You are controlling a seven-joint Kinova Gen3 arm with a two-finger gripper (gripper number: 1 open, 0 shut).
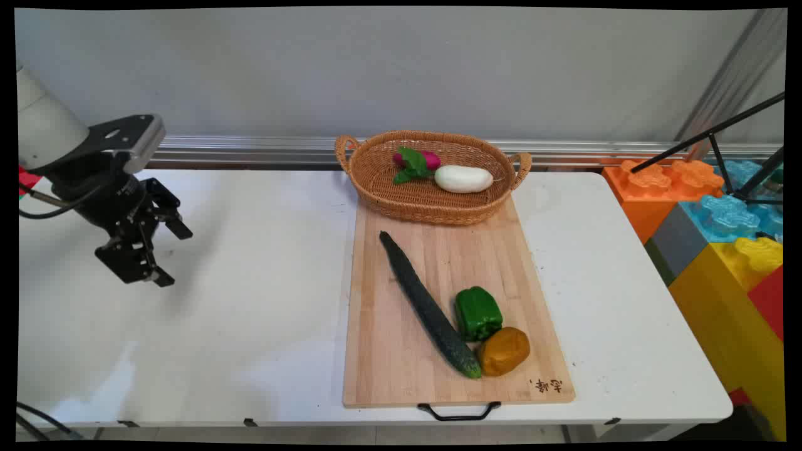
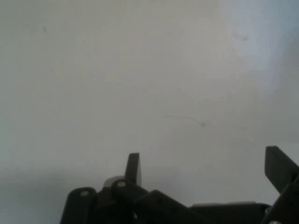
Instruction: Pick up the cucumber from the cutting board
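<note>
My gripper (image 1: 174, 257) hangs open over the bare left part of the white table (image 1: 250, 300), holding nothing and well left of the board. In the hand view the gripper (image 2: 205, 163) shows only plain tabletop between its spread fingers. A wooden cutting board (image 1: 401, 351) lies in the middle of the table. On it rest a long dark cucumber (image 1: 426, 307), a green bell pepper (image 1: 477, 313) and a brown-orange potato-like piece (image 1: 504, 351). A wicker basket (image 1: 388, 181) sits on the board's far end, holding a white eggplant-shaped vegetable (image 1: 463, 178) and a pink radish with green leaves (image 1: 416, 162).
Large coloured toy blocks (image 1: 727, 250) stand off the table's right edge, with a black tripod (image 1: 720, 144) over them. A metal rail (image 1: 250, 150) runs along the wall behind the table. The board has a black handle (image 1: 459, 412) at the table's near edge.
</note>
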